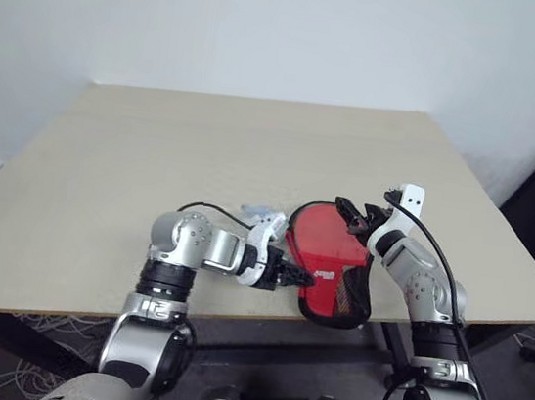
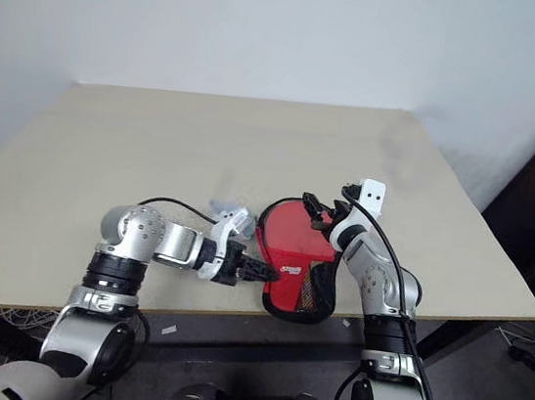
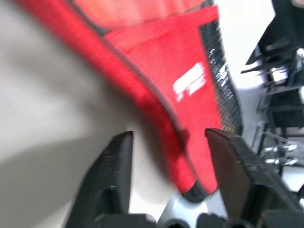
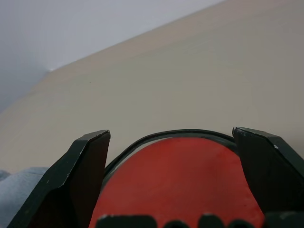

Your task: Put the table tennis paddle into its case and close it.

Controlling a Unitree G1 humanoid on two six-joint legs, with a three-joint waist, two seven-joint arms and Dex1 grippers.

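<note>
Near the table's [image 1: 104, 169] front edge, the left gripper [image 1: 299, 277], fingers apart, straddles the nine o'clock edge of the red case [image 1: 330, 267], while the right gripper [image 1: 353, 211] spreads wide at its one o'clock rim.

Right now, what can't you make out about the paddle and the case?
- Paddle: it cannot be told apart from the case in either eye view; whether it lies inside is unclear.
- Zip: too small in the eye views, blurred in the left wrist view; closed or not is unknown.
- Small pale thing beyond the left pincer: too small to name.
</note>
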